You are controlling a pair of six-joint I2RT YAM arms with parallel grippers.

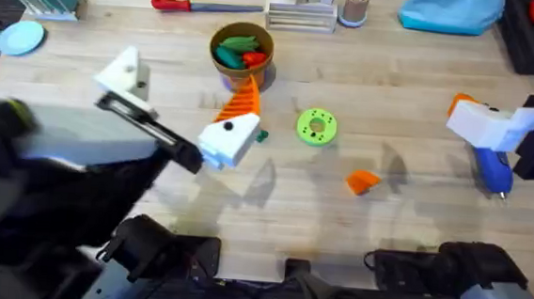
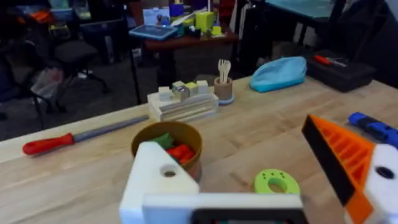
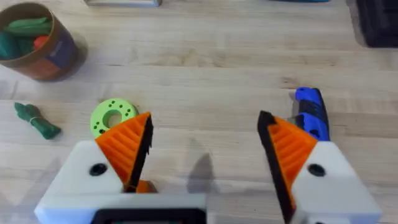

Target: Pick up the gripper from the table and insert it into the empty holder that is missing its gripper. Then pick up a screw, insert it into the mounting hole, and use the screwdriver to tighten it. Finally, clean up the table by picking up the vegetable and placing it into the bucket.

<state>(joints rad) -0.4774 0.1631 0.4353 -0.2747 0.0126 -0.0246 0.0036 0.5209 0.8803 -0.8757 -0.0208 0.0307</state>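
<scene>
The table carries a fair clutter. A red-handled tool lies along the top edge of the overhead view, beside a block rack and a beige cup, with a blue cloth at upper right. The bucket stands above centre, with green and red toys inside. A lime disc lies at centre, and the one loose orange gripper lies below and right of it, clear of everything.

The left arm reaches in from the lower left, blurred and dark. The left gripper is open: one finger is a bare white holder with an empty screw hole, the other carries an orange pad. That padded finger hangs just over the small green vegetable, half hiding it; the right wrist view shows it lying on the wood left of the disc.

The right gripper sits at the right edge, both orange pads fitted and spread apart, holding nothing. The blue screwdriver lies just beneath it.
</scene>
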